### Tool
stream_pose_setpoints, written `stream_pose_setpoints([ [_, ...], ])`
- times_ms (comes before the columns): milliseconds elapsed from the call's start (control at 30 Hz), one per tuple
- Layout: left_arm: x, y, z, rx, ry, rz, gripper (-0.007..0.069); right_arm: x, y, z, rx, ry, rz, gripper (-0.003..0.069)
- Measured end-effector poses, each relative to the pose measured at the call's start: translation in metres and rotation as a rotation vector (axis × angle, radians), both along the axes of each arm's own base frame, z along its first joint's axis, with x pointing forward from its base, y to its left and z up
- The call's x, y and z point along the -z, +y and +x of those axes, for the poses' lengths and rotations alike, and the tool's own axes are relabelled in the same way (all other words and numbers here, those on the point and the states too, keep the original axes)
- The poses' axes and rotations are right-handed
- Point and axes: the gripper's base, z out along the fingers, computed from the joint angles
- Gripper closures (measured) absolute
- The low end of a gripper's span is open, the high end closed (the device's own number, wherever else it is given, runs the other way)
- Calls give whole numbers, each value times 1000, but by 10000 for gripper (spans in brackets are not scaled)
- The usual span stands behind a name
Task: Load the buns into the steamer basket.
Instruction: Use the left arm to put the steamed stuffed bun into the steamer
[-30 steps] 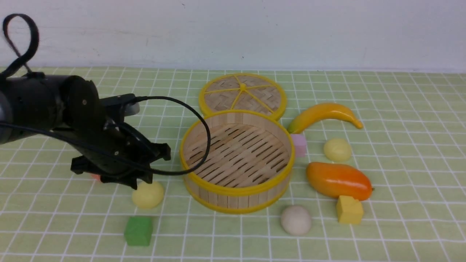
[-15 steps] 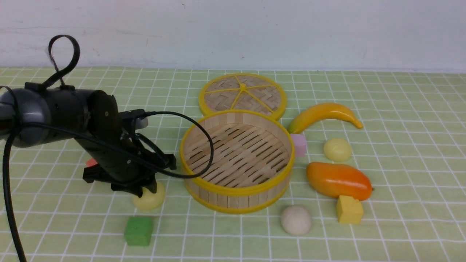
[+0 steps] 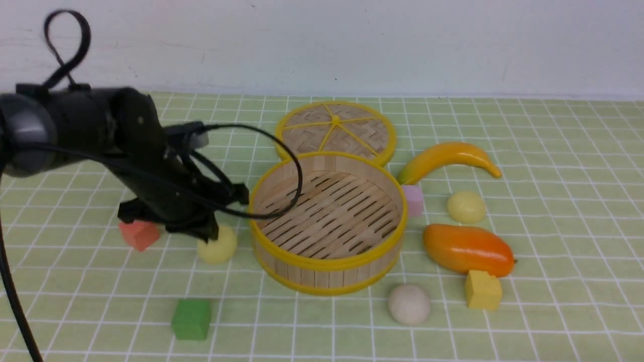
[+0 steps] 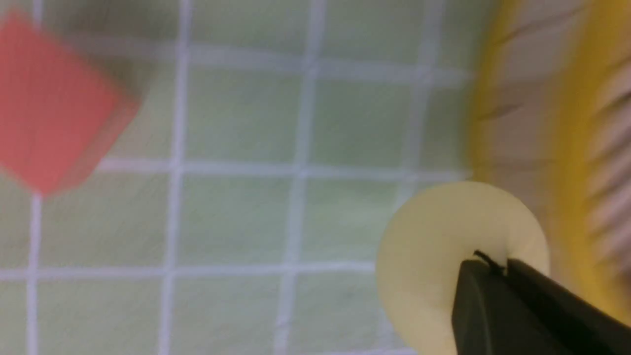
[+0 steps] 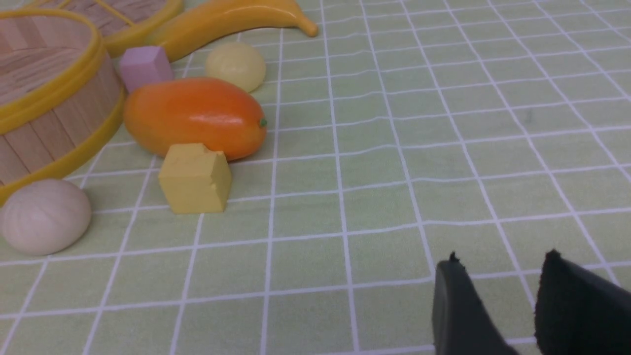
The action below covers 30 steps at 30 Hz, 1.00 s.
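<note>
My left gripper is shut on a pale yellow bun, which hangs just left of the steamer basket. In the left wrist view the dark fingers meet on that bun, beside the basket's yellow rim. A second pale yellow bun lies right of the basket. The off-white bun lies in front of it. The basket holds nothing. My right gripper is open over bare cloth; it does not show in the front view.
A woven lid lies behind the basket. A banana, pink cube, mango and yellow cube lie to the right. A red cube and green cube lie to the left.
The left gripper came down onto the pale yellow bun, shut on it, and has risen with it toward the basket. The right arm has not moved.
</note>
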Motion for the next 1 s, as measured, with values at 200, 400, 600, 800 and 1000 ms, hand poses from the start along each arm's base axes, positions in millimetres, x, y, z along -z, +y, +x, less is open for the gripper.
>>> stream_pose_setpoints([
  [200, -47, -14, 12, 5, -126, -177, 638, 0, 0, 0, 0, 0, 0, 419],
  [400, -26, -24, 25, 22, -90, -245, 636, 0, 0, 0, 0, 0, 0, 419],
  [600, 12, -29, 36, 4, 2, -259, 617, 0, 0, 0, 0, 0, 0, 419],
  [800, 17, -30, 38, 3, 7, -256, 551, 0, -1, 0, 1, -2, -17, 419],
  [1000, 17, -30, 37, 17, 12, -251, 455, -1, -1, 1, 2, -33, -18, 419],
])
